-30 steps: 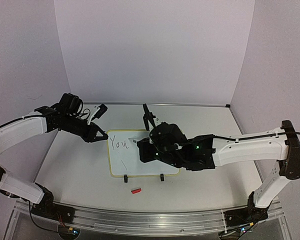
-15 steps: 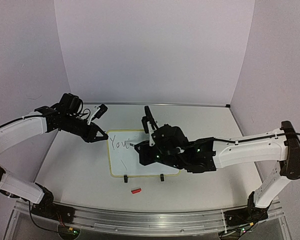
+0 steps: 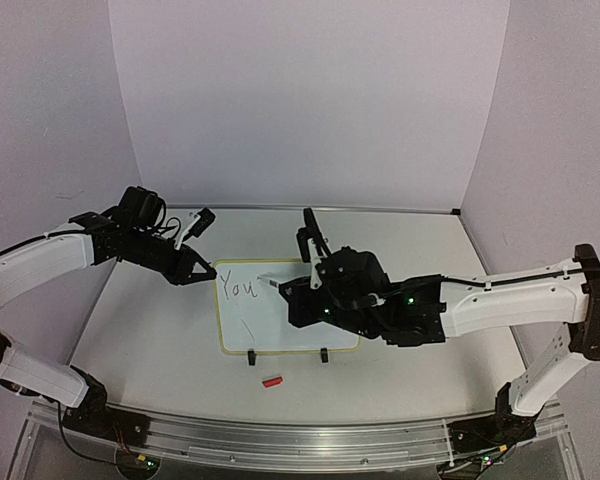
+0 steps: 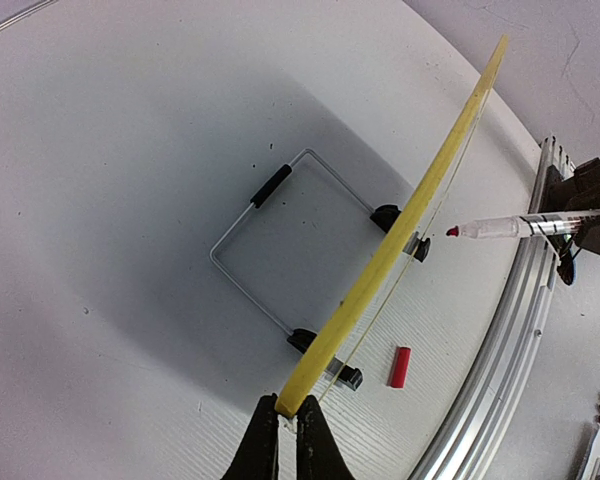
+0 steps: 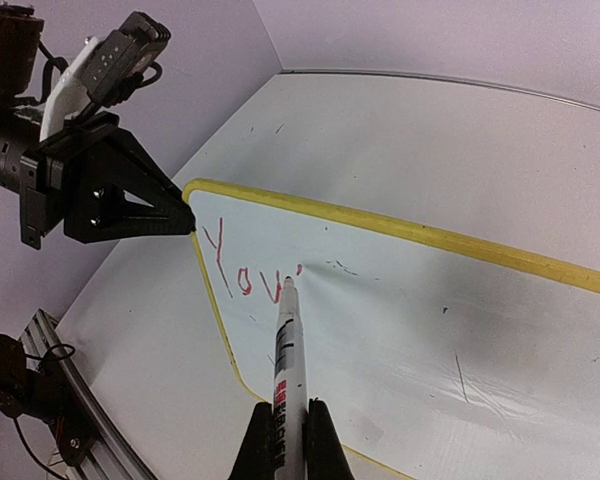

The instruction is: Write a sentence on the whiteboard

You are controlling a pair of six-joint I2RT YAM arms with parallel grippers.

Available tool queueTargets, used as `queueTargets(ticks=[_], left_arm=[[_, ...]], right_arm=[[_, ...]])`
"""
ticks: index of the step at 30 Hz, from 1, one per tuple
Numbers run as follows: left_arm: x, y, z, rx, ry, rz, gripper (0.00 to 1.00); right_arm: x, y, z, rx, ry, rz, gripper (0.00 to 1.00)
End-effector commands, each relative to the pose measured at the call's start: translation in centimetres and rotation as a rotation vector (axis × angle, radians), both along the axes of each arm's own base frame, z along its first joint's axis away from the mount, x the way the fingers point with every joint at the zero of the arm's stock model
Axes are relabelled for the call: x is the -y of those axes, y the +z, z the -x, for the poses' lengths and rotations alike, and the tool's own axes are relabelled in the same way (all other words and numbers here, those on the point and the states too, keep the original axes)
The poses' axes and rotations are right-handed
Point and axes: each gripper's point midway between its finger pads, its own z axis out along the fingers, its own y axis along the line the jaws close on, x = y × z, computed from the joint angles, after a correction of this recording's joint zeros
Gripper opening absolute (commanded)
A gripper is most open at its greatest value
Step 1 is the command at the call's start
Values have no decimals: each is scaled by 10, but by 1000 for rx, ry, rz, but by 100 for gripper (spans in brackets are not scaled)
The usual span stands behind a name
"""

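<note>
Yellow-framed whiteboard corner pinched by left fingers; right fingers clamp marker (tip beside writing).

1. Table: white top with a faint wood grain and a few small dark specks.
2. Cap: small, red, cylindrical, lying on its side on the table near its front edge.
3. Marker: white barrel with dark print and a red tip, held tilted above the middle of the table.
4. Rail: grooved aluminium, running along the table's front edge.
5. Walls: plain pale lilac panels, standing at the table's back and both sides.
</note>
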Motion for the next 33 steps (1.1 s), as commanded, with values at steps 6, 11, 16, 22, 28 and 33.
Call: queueTargets(ticks=[6,11,16,22,28,33], left_arm=[[-2,-1,2,-2,0,-30,0],[-1,-1,3,-3,-2,-30,0],[-1,-1,2,-3,-1,-31,0],[-1,-2,3,-4,-3,-31,0],[-1,-1,3,-3,-3,-31,0],[-1,-2,3,-4,-2,-32,0]], right_arm=[[1,-2,-7,6,-41,11,0],[-3,-3,-10,10,-42,18,0],[-3,-5,-14,10,-50,26,0],[-1,-13,-12,-10,-48,46,0],[4,-27,-7,-47,-40,65,0],[7,-37,-4,-73,-36,76,0]])
